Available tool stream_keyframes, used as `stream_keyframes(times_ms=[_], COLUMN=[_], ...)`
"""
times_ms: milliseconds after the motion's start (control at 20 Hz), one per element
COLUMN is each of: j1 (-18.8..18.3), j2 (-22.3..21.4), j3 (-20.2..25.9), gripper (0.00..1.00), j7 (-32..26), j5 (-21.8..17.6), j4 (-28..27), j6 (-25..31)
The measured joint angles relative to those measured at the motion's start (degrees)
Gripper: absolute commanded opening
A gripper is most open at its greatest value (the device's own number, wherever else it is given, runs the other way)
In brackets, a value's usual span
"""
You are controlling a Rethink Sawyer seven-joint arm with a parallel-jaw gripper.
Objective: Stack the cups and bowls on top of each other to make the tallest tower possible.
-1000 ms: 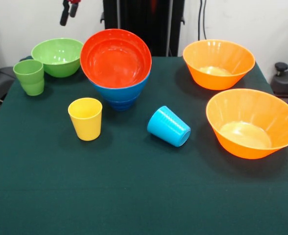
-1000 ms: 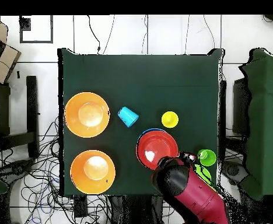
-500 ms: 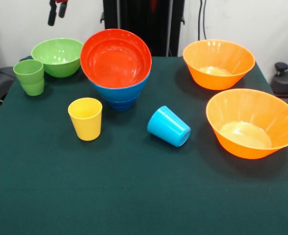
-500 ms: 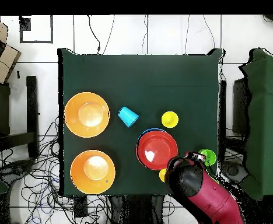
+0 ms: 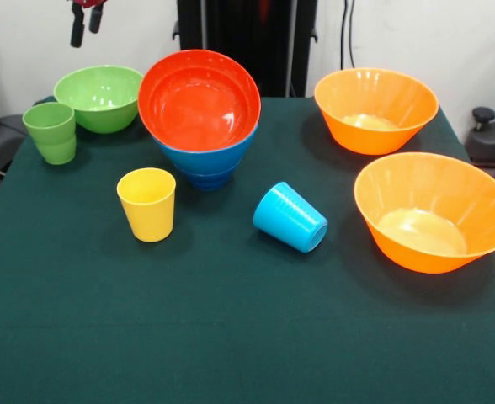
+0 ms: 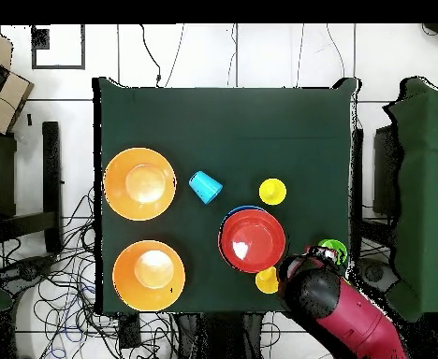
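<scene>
The tower (image 5: 201, 114) is a tilted red-orange bowl resting on blue bowls, and it also shows from above (image 6: 252, 240). A green bowl (image 5: 98, 97) and a green cup (image 5: 51, 132) stand to its left. In front stands a yellow cup (image 5: 147, 204), and a light blue cup (image 5: 290, 217) lies on its side. Two orange bowls (image 5: 375, 109) (image 5: 433, 210) sit on the right. My gripper (image 5: 85, 35) hangs open and empty, high above the green bowl. In the overhead view a second yellow cup (image 6: 267, 280) stands beside the tower, and my arm (image 6: 321, 292) hides the green bowl.
Everything rests on a dark green table (image 5: 231, 320). From above, the green cup (image 6: 333, 251) peeks out beside my arm near the table's right edge. Cables and chairs surround the table.
My gripper has moved left in the front view, from beside the tower to above the green bowl. In the overhead view the arm swung right and uncovered the second yellow cup.
</scene>
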Motion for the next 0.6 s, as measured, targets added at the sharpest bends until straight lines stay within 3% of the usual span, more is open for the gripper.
stream_keyframes(times_ms=[600], j1=[-0.95], j2=[0.87], j3=[2.21], gripper=[1.0], j7=[0.0], j5=[-3.52], j4=[-0.02], j6=[-2.48])
